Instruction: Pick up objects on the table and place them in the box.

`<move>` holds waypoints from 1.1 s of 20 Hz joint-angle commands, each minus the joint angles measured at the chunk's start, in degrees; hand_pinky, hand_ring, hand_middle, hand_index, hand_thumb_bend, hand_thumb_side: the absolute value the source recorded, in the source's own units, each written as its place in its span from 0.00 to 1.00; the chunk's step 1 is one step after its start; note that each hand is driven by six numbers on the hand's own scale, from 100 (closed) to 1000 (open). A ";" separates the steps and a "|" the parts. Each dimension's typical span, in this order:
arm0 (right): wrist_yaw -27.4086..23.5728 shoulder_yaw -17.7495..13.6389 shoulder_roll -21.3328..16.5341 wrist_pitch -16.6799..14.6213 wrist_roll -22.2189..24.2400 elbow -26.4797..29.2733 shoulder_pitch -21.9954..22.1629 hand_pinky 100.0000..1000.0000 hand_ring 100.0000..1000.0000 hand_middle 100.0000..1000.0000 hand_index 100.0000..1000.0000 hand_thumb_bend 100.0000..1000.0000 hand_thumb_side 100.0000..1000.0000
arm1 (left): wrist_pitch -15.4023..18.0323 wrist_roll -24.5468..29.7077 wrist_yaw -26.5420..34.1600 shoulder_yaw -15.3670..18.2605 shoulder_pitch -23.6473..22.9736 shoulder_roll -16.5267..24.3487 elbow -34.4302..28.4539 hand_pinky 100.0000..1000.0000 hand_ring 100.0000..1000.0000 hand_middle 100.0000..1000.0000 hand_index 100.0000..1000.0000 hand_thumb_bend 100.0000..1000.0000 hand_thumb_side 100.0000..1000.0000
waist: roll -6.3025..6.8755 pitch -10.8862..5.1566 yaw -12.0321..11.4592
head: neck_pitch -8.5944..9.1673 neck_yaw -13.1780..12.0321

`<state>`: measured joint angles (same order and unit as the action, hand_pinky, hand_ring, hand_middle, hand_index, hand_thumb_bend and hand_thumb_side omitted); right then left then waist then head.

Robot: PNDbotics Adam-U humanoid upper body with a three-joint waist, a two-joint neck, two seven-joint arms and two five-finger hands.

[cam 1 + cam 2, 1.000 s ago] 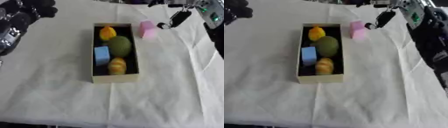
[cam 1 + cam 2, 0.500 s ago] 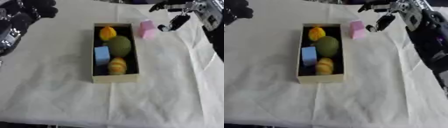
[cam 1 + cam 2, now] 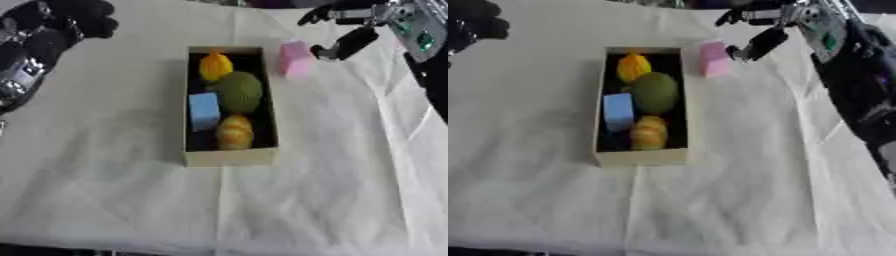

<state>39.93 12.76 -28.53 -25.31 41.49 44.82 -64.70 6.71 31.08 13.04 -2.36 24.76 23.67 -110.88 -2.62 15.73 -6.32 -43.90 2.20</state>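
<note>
Reaching in closer than a second ago, the right hand (image 3: 350,37) spreads its fingers just beside the pink block (image 3: 295,59), apparently readying a grasp for the block.

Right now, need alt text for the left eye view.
The robot's right hand, fingers open, reaches beside a pink block standing on the white tablecloth just right of an open box. The box holds four items: yellow, green, blue and orange-yellow. The left hand is at top left.
</note>
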 commanded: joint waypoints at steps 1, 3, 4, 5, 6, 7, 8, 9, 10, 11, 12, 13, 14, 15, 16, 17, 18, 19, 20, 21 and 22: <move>-1.02 0.14 -2.15 -8.38 9.98 1.35 -1.56 1.00 1.00 1.00 1.00 0.00 0.47 | 0.04 0.40 -0.22 -0.02 0.50 0.66 -0.51 0.86 0.82 0.79 0.83 0.00 0.64 | 0.48 -1.64 0.12 | -0.22 -0.20; -1.32 0.54 -2.29 -8.60 10.36 1.61 -1.62 1.00 1.00 1.00 1.00 0.00 0.43 | -0.02 0.59 -0.29 -0.07 0.45 0.65 -0.47 0.86 0.82 0.79 0.83 0.00 0.64 | 0.42 -1.67 0.16 | -0.22 -0.22; -1.63 0.72 -2.30 -8.76 10.42 1.86 -1.65 1.00 1.00 1.00 1.00 0.00 0.42 | -0.05 0.71 -0.33 -0.12 0.45 0.62 -0.45 0.86 0.82 0.79 0.83 0.00 0.64 | 0.42 -1.68 0.17 | -0.22 -0.25; -1.90 0.96 -2.31 -8.91 10.45 2.09 -1.67 1.00 1.00 1.00 1.00 0.00 0.39 | -0.06 0.84 -0.37 -0.16 0.46 0.61 -0.44 0.87 0.82 0.79 0.83 0.00 0.64 | 0.41 -1.68 0.17 | -0.22 -0.26; -2.07 1.31 -2.30 -9.05 10.47 2.19 -1.72 1.00 1.00 1.00 1.00 0.01 0.34 | -0.05 0.96 -0.38 -0.17 0.46 0.59 -0.45 0.86 0.82 0.79 0.83 0.00 0.64 | 0.39 -1.69 0.16 | -0.22 -0.23; -2.16 1.63 -2.27 -9.17 10.47 2.21 -1.78 1.00 1.00 1.00 1.00 0.04 0.28 | -0.05 1.04 -0.40 -0.16 0.45 0.58 -0.46 0.87 0.82 0.79 0.83 0.00 0.64 | 0.38 -1.69 0.15 | -0.22 -0.23; -2.22 1.92 -2.21 -9.29 10.48 2.23 -1.84 1.00 1.00 1.00 1.00 0.07 0.21 | -0.05 1.10 -0.41 -0.15 0.43 0.58 -0.45 0.87 0.82 0.79 0.83 0.00 0.64 | 0.37 -1.68 0.14 | -0.22 -0.24; -2.28 2.16 -2.15 -9.37 10.48 2.27 -1.88 1.00 1.00 1.00 1.00 0.11 0.11 | -0.06 1.19 -0.43 -0.16 0.41 0.58 -0.43 0.87 0.82 0.79 0.83 0.00 0.63 | 0.37 -1.66 0.13 | -0.22 -0.26; -2.38 2.38 -2.10 -9.41 10.48 2.30 -1.90 1.00 1.00 1.00 1.00 0.12 0.06 | -0.05 1.28 -0.46 -0.16 0.40 0.59 -0.43 0.87 0.82 0.79 0.83 0.00 0.64 | 0.35 -1.66 0.11 | -0.22 -0.27; -2.60 2.58 -2.05 -9.43 10.48 2.28 -1.91 1.00 1.00 1.00 1.00 0.11 0.05 | -0.04 1.36 -0.48 -0.15 0.40 0.58 -0.43 0.87 0.82 0.79 0.83 0.00 0.64 | 0.34 -1.65 0.10 | -0.22 -0.27; -2.92 2.82 -2.01 -9.48 10.48 2.18 -1.88 1.00 1.00 1.00 1.00 0.09 0.06 | -0.04 1.42 -0.47 -0.14 0.40 0.55 -0.43 0.87 0.82 0.78 0.83 0.00 0.64 | 0.31 -1.65 0.09 | -0.22 -0.28; -3.34 3.05 -1.97 -9.57 10.48 2.09 -1.84 1.00 1.00 1.00 1.00 0.08 0.06 | -0.06 1.47 -0.47 -0.14 0.40 0.53 -0.43 0.87 0.82 0.78 0.83 0.00 0.64 | 0.29 -1.66 0.08 | -0.22 -0.32; -3.85 3.23 -1.94 -9.68 10.48 2.08 -1.78 1.00 1.00 1.00 1.00 0.07 0.06 | -0.07 1.52 -0.46 -0.15 0.40 0.52 -0.43 0.87 0.82 0.78 0.83 0.00 0.64 | 0.26 -1.67 0.08 | -0.22 -0.34; -4.33 3.43 -1.95 -9.77 10.48 2.14 -1.73 1.00 1.00 1.00 1.00 0.07 0.08 | -0.09 1.57 -0.46 -0.16 0.39 0.50 -0.44 0.87 0.81 0.78 0.83 0.00 0.64 | 0.25 -1.67 0.08 | -0.22 -0.36; -4.72 3.65 -1.98 -9.84 10.48 2.25 -1.70 1.00 1.00 1.00 1.00 0.06 0.08 | -0.11 1.59 -0.44 -0.16 0.40 0.47 -0.44 0.87 0.81 0.78 0.83 0.00 0.64 | 0.23 -1.69 0.07 | -0.22 -0.38; -5.04 3.85 -2.00 -9.87 10.48 2.36 -1.67 1.00 1.00 1.00 1.00 0.06 0.09 | -0.13 1.62 -0.41 -0.17 0.40 0.45 -0.45 0.87 0.81 0.78 0.83 0.00 0.64 | 0.22 -1.70 0.06 | -0.22 -0.38; -5.26 4.01 -2.00 -9.86 10.48 2.46 -1.67 1.00 1.00 1.00 1.00 0.06 0.10 | -0.15 1.65 -0.39 -0.19 0.40 0.43 -0.46 0.87 0.81 0.78 0.83 0.00 0.64 | 0.21 -1.70 0.05 | -0.22 -0.36; -5.35 4.13 -1.96 -9.82 10.48 2.54 -1.67 1.00 1.00 1.00 1.00 0.07 0.10 | -0.17 1.68 -0.37 -0.20 0.39 0.41 -0.47 0.87 0.81 0.78 0.83 0.00 0.64 | 0.21 -1.71 0.05 | -0.22 -0.34; -5.36 4.22 -1.86 -9.76 10.48 2.53 -1.68 1.00 1.00 1.00 1.00 0.07 0.11 | -0.19 1.72 -0.36 -0.22 0.39 0.39 -0.48 0.87 0.81 0.78 0.83 0.00 0.64 | 0.20 -1.70 0.04 | -0.22 -0.31; -5.25 4.30 -1.73 -9.71 10.48 2.46 -1.71 1.00 1.00 1.00 1.00 0.07 0.12 | -0.21 1.76 -0.35 -0.23 0.41 0.37 -0.50 0.87 0.81 0.78 0.83 0.00 0.64 | 0.21 -1.69 0.02 | -0.22 -0.29; -5.10 4.35 -1.58 -9.69 10.48 2.34 -1.74 1.00 1.00 1.00 1.00 0.07 0.13 | -0.22 1.80 -0.34 -0.24 0.43 0.35 -0.52 0.87 0.81 0.78 0.83 0.00 0.64 | 0.22 -1.68 0.00 | -0.22 -0.27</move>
<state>35.18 17.25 -28.96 -24.86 41.94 46.23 -65.04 6.46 32.69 12.57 -2.69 24.71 23.65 -110.86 -2.62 15.73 -6.31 -43.90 1.98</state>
